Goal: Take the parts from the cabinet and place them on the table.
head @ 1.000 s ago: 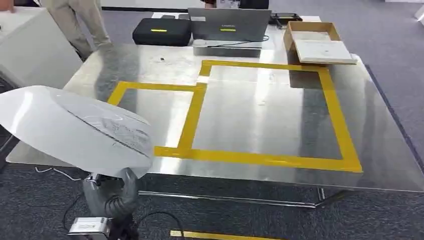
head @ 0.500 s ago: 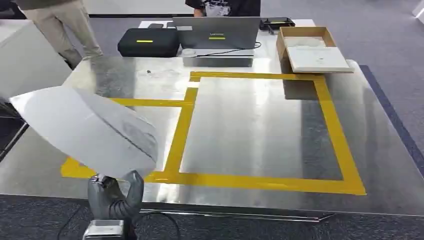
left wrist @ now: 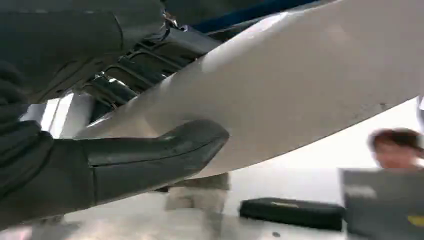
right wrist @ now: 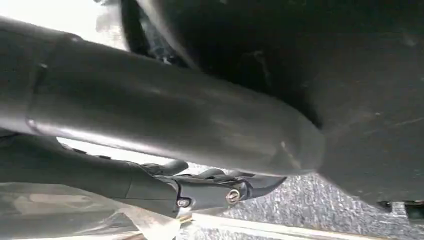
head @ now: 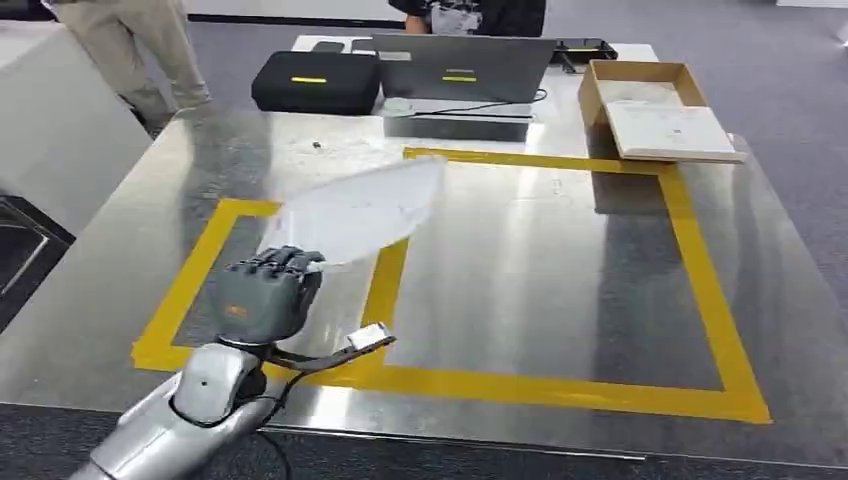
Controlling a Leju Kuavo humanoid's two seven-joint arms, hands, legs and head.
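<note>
Table [head: 560, 300]: steel top marked with yellow tape rectangles [head: 700, 290].
Part [head: 355, 212]: white curved panel, raised over the left rectangle; lower it level, flat inside the tape.
Left hand [head: 262, 292]: thumb and fingers clamp the panel's near edge.
Right hand: can't tell.

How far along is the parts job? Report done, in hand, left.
Done: one part is out of the cabinet and over the steel table. In hand: the left hand holds the white curved part above the yellow tape frames. Left: lowering it, releasing it, and fetching any other parts.
</note>
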